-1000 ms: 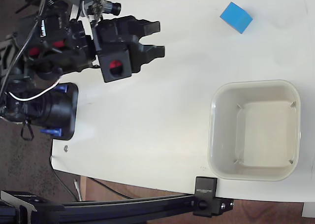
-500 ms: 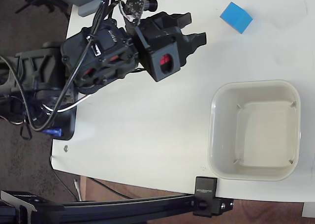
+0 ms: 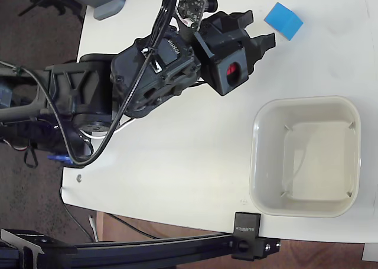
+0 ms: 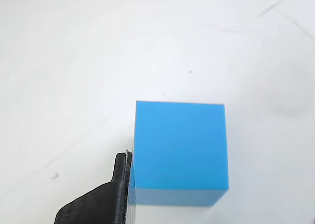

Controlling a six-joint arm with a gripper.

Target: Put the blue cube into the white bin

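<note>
Plainly, the blue cube is a small, bright-blue solid with smooth, unmarked faces; it sits on the white table near the top edge of the fixed view, well apart from the white bin at lower right; the gripper has its fingers spread, holding nothing, tips just left of the cube; in the wrist view one black fingertip lies at the cube's lower-left edge.
</note>
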